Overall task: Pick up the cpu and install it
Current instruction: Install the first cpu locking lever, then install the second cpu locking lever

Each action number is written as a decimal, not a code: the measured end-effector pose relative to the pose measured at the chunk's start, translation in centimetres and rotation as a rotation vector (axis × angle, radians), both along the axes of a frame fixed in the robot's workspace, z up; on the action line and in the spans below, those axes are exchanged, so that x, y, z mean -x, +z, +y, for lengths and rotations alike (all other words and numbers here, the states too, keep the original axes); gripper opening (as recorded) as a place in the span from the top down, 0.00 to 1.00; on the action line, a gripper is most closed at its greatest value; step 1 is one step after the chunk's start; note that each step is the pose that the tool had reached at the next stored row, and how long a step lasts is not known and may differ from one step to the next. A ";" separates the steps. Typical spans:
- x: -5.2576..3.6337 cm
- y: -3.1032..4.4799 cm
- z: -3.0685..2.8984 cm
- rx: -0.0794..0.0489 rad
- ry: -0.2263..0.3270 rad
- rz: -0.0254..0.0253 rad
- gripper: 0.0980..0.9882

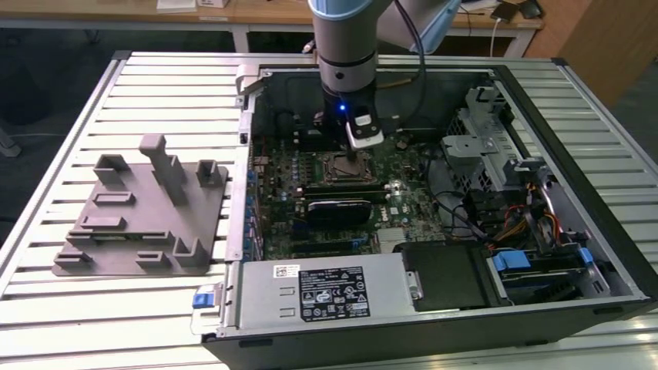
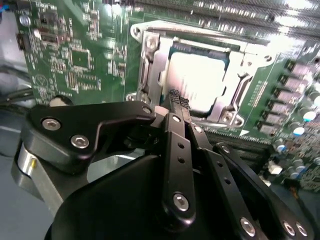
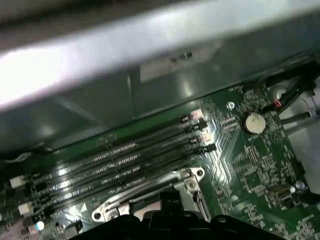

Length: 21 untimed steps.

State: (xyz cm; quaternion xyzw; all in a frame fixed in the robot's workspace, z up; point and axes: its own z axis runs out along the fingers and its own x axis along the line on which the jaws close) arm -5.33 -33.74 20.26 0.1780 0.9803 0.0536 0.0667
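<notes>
The cpu (image 2: 197, 82) lies flat inside the motherboard socket (image 2: 150, 65), its shiny silver top glaring, with the metal frame standing around it. My gripper (image 2: 178, 101) hangs right over the cpu's edge, its two black fingers drawn together to one narrow tip, shut with nothing between them. Whether the tip touches the chip I cannot tell. In the exterior view the gripper (image 1: 357, 158) is straight above the socket (image 1: 344, 169) in the middle of the open computer case. The first wrist view has the socket's frame (image 3: 150, 200) beside the gripper's dark body (image 3: 170, 220).
The grey fixture plate (image 1: 144, 223) with upright posts lies on the slatted table at the exterior view's left. Memory slots (image 3: 125, 160) and a coin battery (image 3: 253, 121) flank the socket. A power supply (image 1: 323, 291), cables and a drive cage (image 1: 494, 146) crowd the case.
</notes>
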 end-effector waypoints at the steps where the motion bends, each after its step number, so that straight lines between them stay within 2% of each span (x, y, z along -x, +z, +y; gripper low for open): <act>1: 0.00 0.00 -0.20 0.000 0.000 0.0000 0.99; 4: 0.00 0.00 -0.58 0.000 0.000 0.0005 0.99; 6: 0.00 0.00 -0.75 0.000 0.000 0.0031 0.99; 8: -0.01 -0.01 -0.82 0.001 0.000 0.0093 0.99; 10: -0.01 0.00 -0.84 0.006 0.000 0.0213 0.99; 11: -0.01 -0.01 -0.85 0.007 0.000 0.0253 0.99; 18: -0.01 -0.01 -0.85 0.009 0.000 0.0258 0.99; 21: -0.01 0.27 -0.85 0.009 0.000 0.0258 0.99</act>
